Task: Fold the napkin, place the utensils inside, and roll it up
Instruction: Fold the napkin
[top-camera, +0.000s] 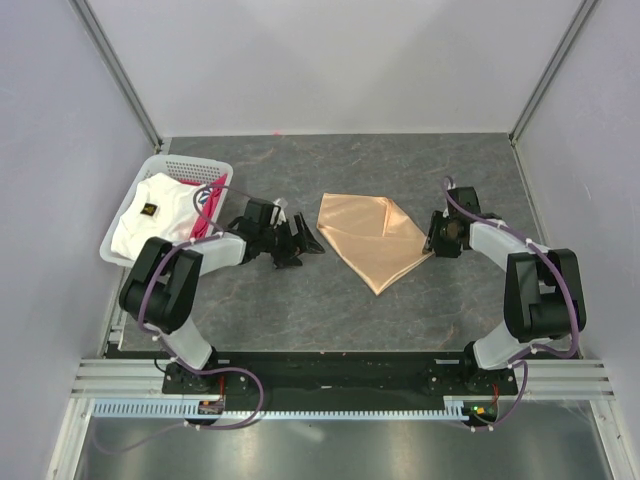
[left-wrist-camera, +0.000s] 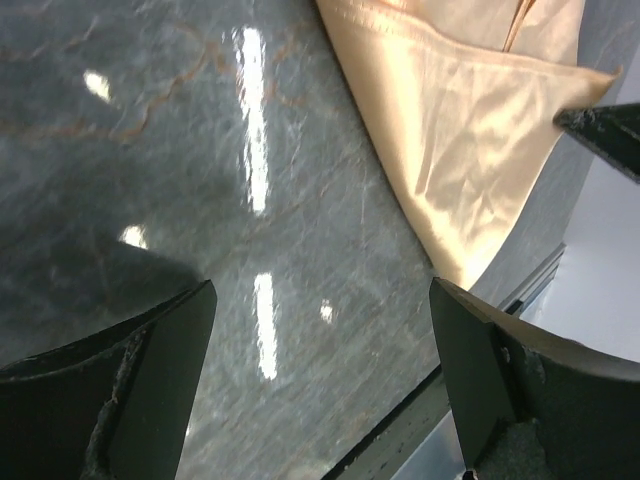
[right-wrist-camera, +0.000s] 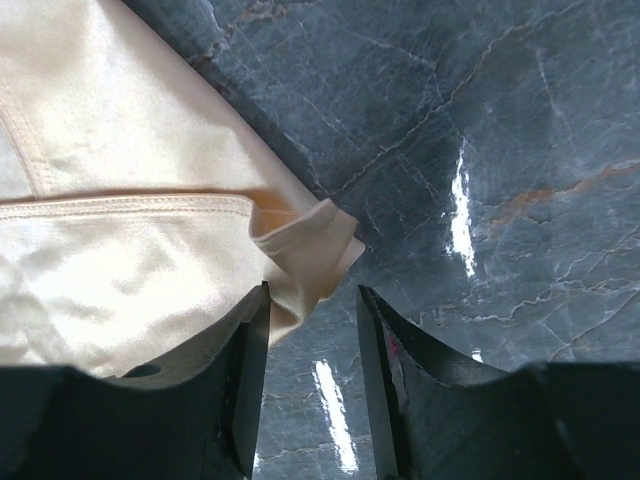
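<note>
A peach-tan napkin (top-camera: 368, 238) lies flat on the grey, marble-patterned worktop (top-camera: 300, 300), between the two claws. It is folded over on itself into an uneven, pointed shape. The hemmed edge of the top layer runs across the layer beneath.

The right claw (top-camera: 437, 240) sits low at the napkin's right-hand corner. Seen from the right wrist, its jaws are partly apart. A small curled-up corner of the cloth lies just ahead of the fingertips and partly between them. The corner does not fill the gap, bare worktop shows beside it, and the jaws are not clamped on it. The rest of the napkin spreads away from this claw toward the left claw.

The left claw (top-camera: 300, 243) is on the opposite side, just short of the napkin's left edge and not touching it. Its jaws are spread wide and hold nothing. Seen from the left wrist, only glossy worktop shows between its fingers. The napkin lies ahead of it and off to one side, with one point reaching toward the worktop's edge.

Behind the left claw, beyond its arm at the far left of the worktop, stands a white slotted basket (top-camera: 185, 163). It holds a white cloth (top-camera: 140, 225) with a small dark mark, and a pink-red cloth (top-camera: 203, 205) beside it.
</note>
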